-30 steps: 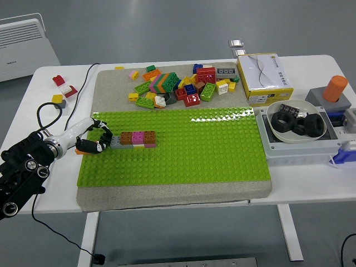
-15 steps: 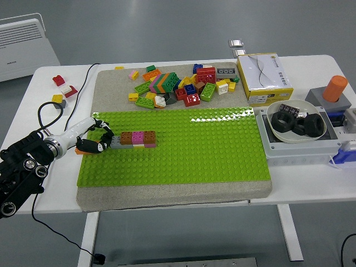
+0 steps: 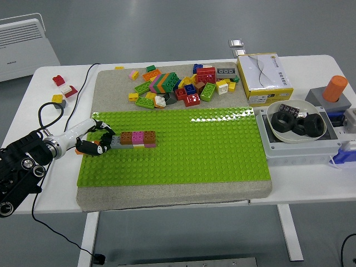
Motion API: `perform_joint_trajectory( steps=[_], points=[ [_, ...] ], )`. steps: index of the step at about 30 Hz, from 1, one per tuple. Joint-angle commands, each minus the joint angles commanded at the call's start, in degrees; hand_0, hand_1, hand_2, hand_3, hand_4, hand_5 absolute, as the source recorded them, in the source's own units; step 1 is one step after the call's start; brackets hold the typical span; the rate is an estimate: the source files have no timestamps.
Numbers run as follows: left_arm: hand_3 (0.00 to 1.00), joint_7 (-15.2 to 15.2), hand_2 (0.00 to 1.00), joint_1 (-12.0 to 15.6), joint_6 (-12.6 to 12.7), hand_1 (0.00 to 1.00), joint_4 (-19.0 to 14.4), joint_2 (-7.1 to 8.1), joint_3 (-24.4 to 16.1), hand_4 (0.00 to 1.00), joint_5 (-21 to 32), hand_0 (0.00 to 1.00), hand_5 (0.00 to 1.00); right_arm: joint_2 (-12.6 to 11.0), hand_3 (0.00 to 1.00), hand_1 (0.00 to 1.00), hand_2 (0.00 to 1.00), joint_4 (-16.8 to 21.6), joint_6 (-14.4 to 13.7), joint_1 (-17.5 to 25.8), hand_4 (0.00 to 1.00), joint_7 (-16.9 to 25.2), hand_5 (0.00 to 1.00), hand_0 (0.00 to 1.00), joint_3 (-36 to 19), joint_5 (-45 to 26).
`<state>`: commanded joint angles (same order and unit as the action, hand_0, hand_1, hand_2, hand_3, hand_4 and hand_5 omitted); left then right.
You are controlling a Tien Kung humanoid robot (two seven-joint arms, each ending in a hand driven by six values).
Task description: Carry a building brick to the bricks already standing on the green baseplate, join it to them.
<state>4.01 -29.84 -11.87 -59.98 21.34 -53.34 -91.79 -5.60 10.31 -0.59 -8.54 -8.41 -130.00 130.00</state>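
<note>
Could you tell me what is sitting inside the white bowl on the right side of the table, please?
The white bowl holds several black ring-shaped parts, piled together, with a small dark card propped at the back. Anything lying beneath the rings is covered and cannot be seen.

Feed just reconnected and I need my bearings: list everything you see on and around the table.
green baseplate: one, on the grey mat, table centre
brick row: one, grey, brown, pink and brown bricks joined, baseplate's left part
orange brick: one, under the left hand, baseplate's left edge
loose bricks: a mixed-colour pile, far end of the mat
stray bricks: few, red, white, yellow, grey, table's far left
yellow-white box: one, far right
white bowl: one, holding black rings, on a grey case, right
orange cylinder: one, right edge
left hand: fingers curled at the row's left end
</note>
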Motion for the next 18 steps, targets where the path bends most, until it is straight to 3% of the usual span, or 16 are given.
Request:
perform_joint_trajectory(
  steps=[18],
  points=[
    [0.710, 0.01, 0.944, -0.79, -0.15, 0.948, 0.49, 1.43, 1.30, 0.795, -1.98, 0.935, 0.002, -0.18, 0.709, 0.624, 0.619, 0.00, 0.05, -0.10, 0.733, 0.17, 0.962, 0.665, 0.00, 0.00]
  ],
)
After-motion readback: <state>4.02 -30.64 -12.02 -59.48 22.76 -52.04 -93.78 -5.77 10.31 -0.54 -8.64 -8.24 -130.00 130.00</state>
